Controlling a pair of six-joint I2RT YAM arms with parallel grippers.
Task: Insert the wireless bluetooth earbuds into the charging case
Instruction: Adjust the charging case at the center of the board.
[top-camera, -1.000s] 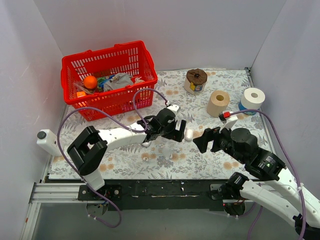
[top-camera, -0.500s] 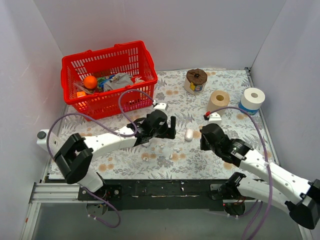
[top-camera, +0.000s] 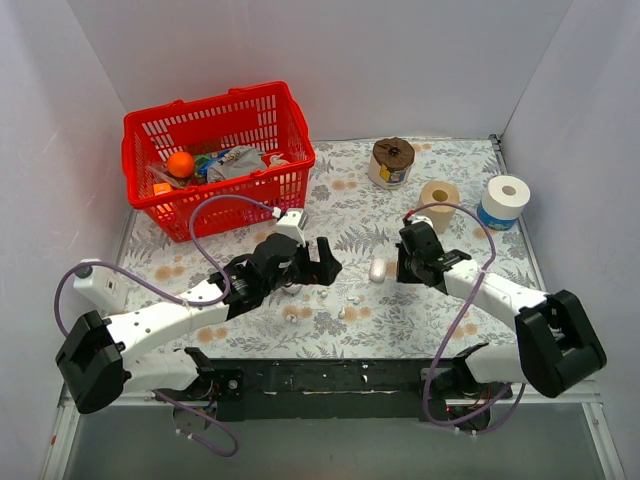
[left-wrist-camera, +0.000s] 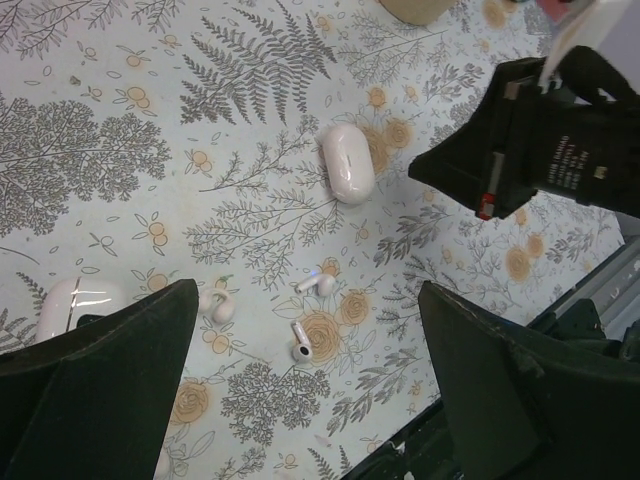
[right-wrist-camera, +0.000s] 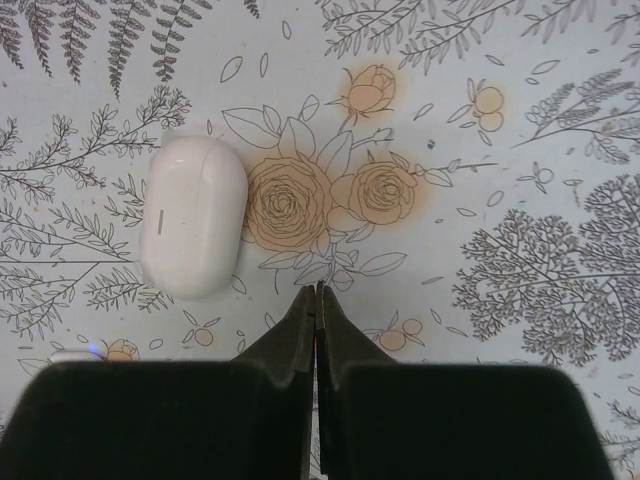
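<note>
The charging case (top-camera: 378, 269) lies shut on the floral mat, a smooth white oval (left-wrist-camera: 346, 162) (right-wrist-camera: 193, 228). Two white earbuds (left-wrist-camera: 318, 284) (left-wrist-camera: 297, 343) lie loose on the mat near it, small white specks (top-camera: 352, 299) in the top view. A third small white piece (left-wrist-camera: 218, 303) lies to their left. My left gripper (top-camera: 328, 262) (left-wrist-camera: 310, 400) hangs open above the earbuds with nothing between its fingers. My right gripper (top-camera: 402, 270) (right-wrist-camera: 317, 290) is shut and empty, its tips just right of the case and apart from it.
A red basket (top-camera: 218, 160) with odds and ends stands at the back left. Three rolls (top-camera: 392, 161) (top-camera: 437, 205) (top-camera: 504, 199) stand at the back right. Another white rounded item (left-wrist-camera: 75, 300) lies partly behind my left finger.
The right gripper has shut and its arm has stretched forward to sit beside the case. The left arm has drawn back to the left, jaws still wide.
</note>
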